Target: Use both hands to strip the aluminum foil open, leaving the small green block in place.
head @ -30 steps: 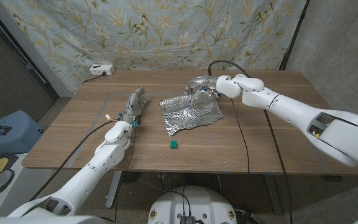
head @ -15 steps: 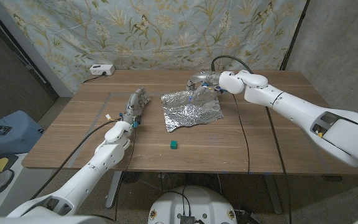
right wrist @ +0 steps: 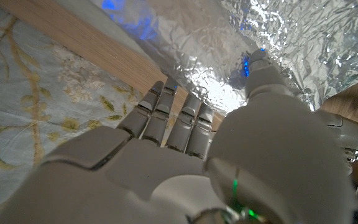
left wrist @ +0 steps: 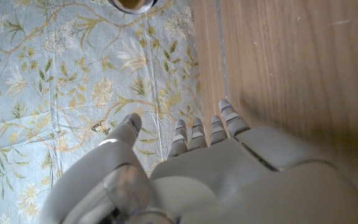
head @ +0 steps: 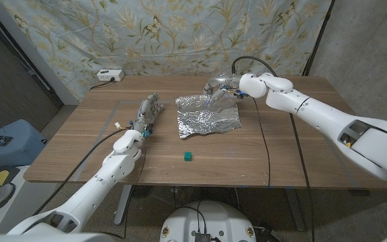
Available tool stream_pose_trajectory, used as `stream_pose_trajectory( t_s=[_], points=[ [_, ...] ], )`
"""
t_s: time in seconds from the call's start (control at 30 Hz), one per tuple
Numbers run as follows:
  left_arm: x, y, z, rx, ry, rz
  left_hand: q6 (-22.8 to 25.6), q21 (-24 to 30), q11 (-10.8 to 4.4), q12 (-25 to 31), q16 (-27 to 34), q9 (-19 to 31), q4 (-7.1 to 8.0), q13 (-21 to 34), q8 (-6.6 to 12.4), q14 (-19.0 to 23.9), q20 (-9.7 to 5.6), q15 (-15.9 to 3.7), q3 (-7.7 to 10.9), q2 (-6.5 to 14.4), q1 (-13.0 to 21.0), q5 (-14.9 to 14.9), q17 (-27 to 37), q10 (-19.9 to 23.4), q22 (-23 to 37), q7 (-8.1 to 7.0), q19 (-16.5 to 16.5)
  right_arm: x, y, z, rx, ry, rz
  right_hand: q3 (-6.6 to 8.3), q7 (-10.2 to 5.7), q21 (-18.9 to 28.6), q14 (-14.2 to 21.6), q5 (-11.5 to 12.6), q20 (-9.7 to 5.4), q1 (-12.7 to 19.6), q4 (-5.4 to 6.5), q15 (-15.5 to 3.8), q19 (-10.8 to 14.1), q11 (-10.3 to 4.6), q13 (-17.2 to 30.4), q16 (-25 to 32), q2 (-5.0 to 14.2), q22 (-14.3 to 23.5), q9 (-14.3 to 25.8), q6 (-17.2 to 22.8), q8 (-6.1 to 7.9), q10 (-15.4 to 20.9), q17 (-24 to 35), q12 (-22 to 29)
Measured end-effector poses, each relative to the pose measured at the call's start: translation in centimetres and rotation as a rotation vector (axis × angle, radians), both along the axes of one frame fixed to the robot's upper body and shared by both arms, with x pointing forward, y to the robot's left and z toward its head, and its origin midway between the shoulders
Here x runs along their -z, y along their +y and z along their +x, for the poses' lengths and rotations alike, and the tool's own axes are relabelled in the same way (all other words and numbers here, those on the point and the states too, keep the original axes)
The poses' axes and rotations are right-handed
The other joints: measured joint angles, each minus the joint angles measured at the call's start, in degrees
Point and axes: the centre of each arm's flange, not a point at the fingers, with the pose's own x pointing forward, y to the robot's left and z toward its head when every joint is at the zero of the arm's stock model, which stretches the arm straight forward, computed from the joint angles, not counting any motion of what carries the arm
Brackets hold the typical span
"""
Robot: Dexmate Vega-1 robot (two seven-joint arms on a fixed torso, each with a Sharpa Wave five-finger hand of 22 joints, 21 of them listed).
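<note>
Here the wooden table (head: 86,144) spreads widest before me, and on it, toward the far middle, lies the foil (head: 207,117), already opened out into a crinkled sheet, which I judge means most of the stripping is done. My right arm reaches in from the right across the far side, and my right hand (head: 219,90) sits at the middle of the sheet's far edge; in the right wrist view my fingers (right wrist: 169,118) lie against the silvery surface, thumb on it too, but whether I am pinching the edge or only pressing it I cannot tell. My left hand (head: 148,112) stands apart to the left of the sheet, fingers spread and holding nothing, probably waiting to take the opposite edge. Smallest of all, the green block (head: 188,156) sits bare on the wood near the front edge, well clear of the sheet.
</note>
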Motion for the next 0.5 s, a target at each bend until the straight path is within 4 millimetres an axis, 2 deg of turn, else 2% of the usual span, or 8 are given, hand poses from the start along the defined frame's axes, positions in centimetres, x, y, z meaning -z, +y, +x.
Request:
stream_pose_trajectory(
  t_s=[0.5],
  points=[
    [-0.7, -0.5, -0.7, 0.021, -0.014, 0.003, 0.00, 0.00, 0.00, 0.00, 0.00, 0.00, -0.33, 0.00, 0.00, 0.00, 0.00, 0.00, 0.32, 0.00, 0.00, 0.22, 0.01, 0.00, 0.00, 0.00, 0.00, -1.5, -1.7, 0.2, 0.014, 0.058, 0.085, -0.32, 0.41, 0.00, 1.24, -0.22, 0.00, 0.00, 0.00, -0.02, 0.82, 0.50, 0.25, 0.60, 0.00, -0.01, 0.08, 0.42, -0.12, 0.58, 0.42, 0.38]
  ],
)
